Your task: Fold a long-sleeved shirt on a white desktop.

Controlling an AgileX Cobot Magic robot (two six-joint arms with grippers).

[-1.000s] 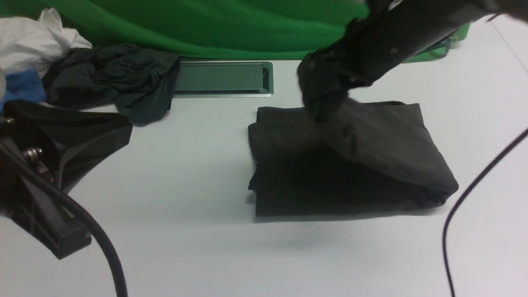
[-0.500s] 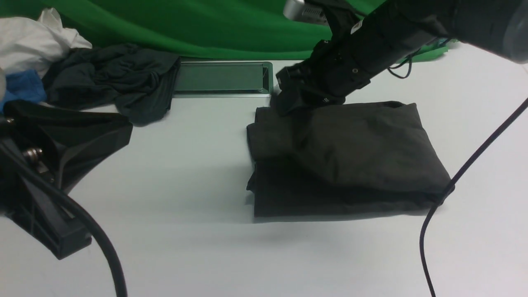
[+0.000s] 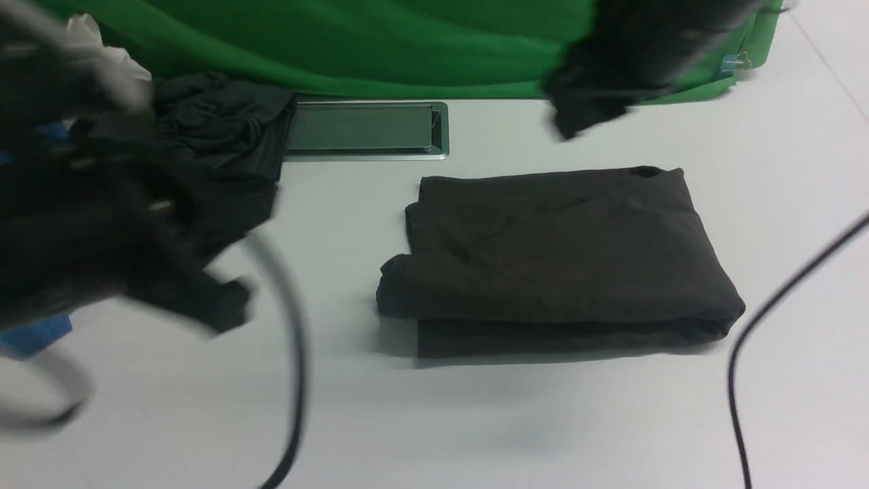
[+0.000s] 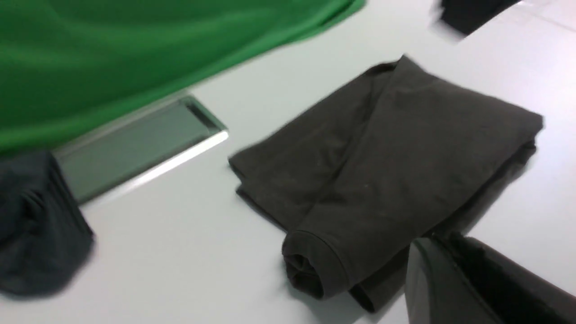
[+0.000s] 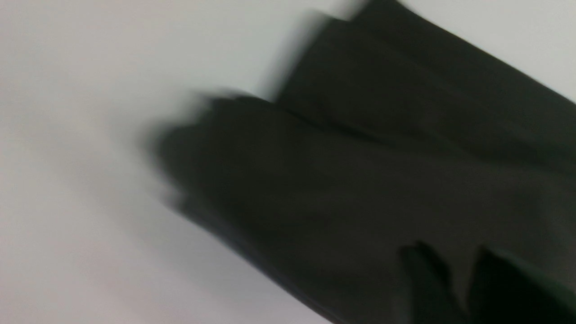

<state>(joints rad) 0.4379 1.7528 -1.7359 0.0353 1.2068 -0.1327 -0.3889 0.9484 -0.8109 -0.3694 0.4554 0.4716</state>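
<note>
- The left gripper (image 3: 231,309) is a blur at the left, clear of the cloth, its fingers closed together on nothing.
- The long-sleeved shirt (image 3: 557,258) lies folded mid-right on the white desktop (image 3: 339,407).
- The right gripper (image 3: 577,119) hangs above the shirt's far edge, too smeared to read its fingers.

I am seeing no readable text, label, brand, number or sign in any view. The long-sleeved shirt (image 3: 557,255) is lying folded on the white desktop (image 3: 475,421), and the dark cloth facing me is showing only plain fabric. The hatch (image 3: 366,129), set in the desktop beyond the shirt, is showing bare grey metal with no marking I can make out. The green backdrop (image 3: 339,41) behind the hatch is showing plain cloth. Motion blur is smearing much of each view, so any fine print there is staying illegible to me.
</note>
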